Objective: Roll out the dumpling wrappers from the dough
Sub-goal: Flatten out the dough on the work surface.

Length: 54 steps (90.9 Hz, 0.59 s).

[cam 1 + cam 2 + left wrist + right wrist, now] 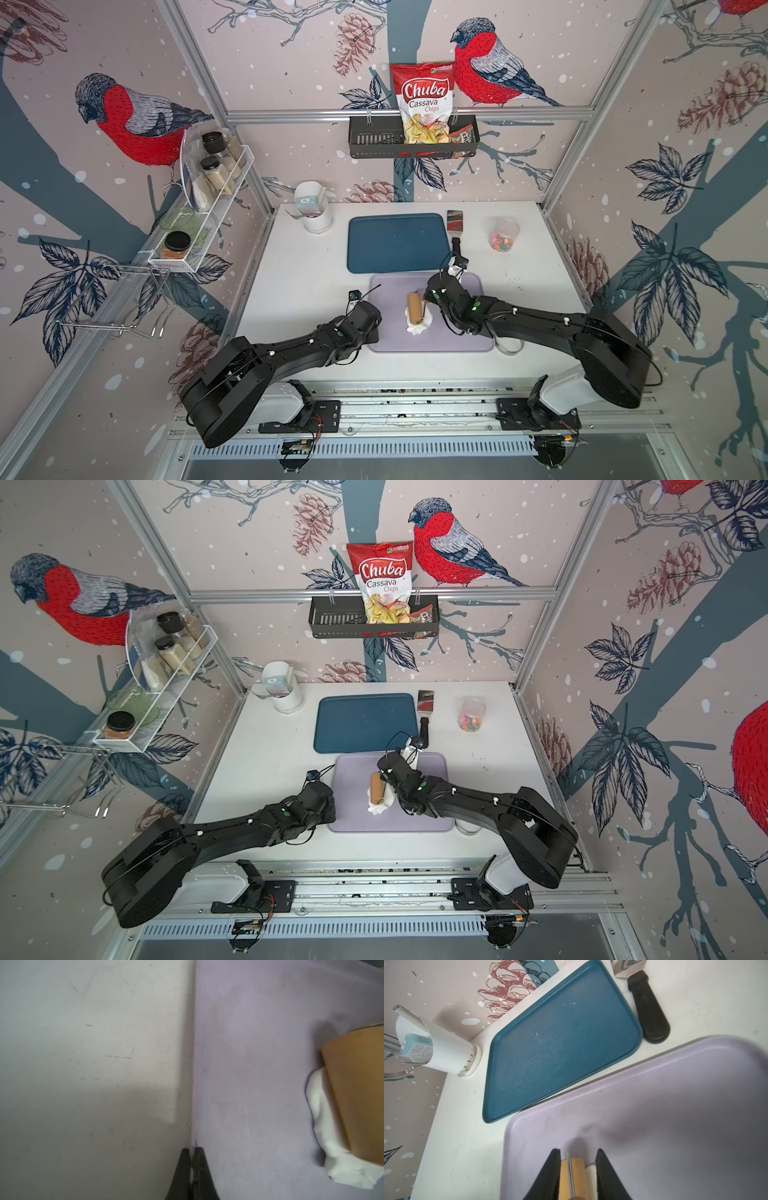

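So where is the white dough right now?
In both top views the dough lies near the middle of the lilac tray, partly under the wooden rolling pin.

The dough point(419, 328) is matte white, the rolling pin point(414, 307) tan wood, the bench point(299, 291) white. The lilac tray point(395, 299) is unmarked, the teal tray point(395, 243) streaked with pale scratches. The wallpaper point(623, 208) shows red-breasted birds, pine cones and dark leaves on pale pink.
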Motion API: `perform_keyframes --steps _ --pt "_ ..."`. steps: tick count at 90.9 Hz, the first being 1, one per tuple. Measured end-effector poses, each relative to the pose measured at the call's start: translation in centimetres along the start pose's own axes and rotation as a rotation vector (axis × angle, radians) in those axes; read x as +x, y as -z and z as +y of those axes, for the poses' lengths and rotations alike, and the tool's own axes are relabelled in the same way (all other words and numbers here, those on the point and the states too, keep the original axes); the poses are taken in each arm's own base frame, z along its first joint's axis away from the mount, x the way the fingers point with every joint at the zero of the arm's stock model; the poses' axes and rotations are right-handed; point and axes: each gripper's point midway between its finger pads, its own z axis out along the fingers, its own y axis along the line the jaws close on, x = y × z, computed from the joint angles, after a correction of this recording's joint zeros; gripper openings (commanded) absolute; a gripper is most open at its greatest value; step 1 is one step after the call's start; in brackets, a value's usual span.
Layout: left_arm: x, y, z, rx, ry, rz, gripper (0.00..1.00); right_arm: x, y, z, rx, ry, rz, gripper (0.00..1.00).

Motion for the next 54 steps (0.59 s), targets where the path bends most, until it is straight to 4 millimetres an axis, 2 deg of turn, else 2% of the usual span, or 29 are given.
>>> perform_keyframes --steps 10,16,25,30,37,45,54 --pt "0.1 0.1 0.2 0.004 0.002 -0.004 0.00 -2.5 2.9 2.4 -0.092 0.018 -0.034 0.00" --pt "0.1 0.1 0.1 0.008 0.003 -0.008 0.00 -2.9 3.5 2.5 -0.109 0.034 -0.055 0.00" --pt "0.1 0.0 0.0 0.014 0.002 -0.006 0.00 -0.9 3.1 0.7 -0.056 0.113 -0.029 0.00" --pt "0.2 0.0 0.0 0.017 0.001 -0.005 0.00 0.2 3.2 0.7 -0.043 0.147 -0.017 0.00" --pt "0.1 0.0 -0.1 0.018 0.001 -0.006 0.00 0.9 2.9 0.8 -0.031 0.166 -0.021 0.00" --pt "0.1 0.0 -0.1 0.022 0.000 -0.006 0.00 1.3 2.2 -0.3 0.006 0.164 -0.041 0.00" --pt "0.2 0.0 -0.2 0.025 -0.002 -0.004 0.00 2.2 1.4 0.1 -0.004 0.155 -0.087 0.00"
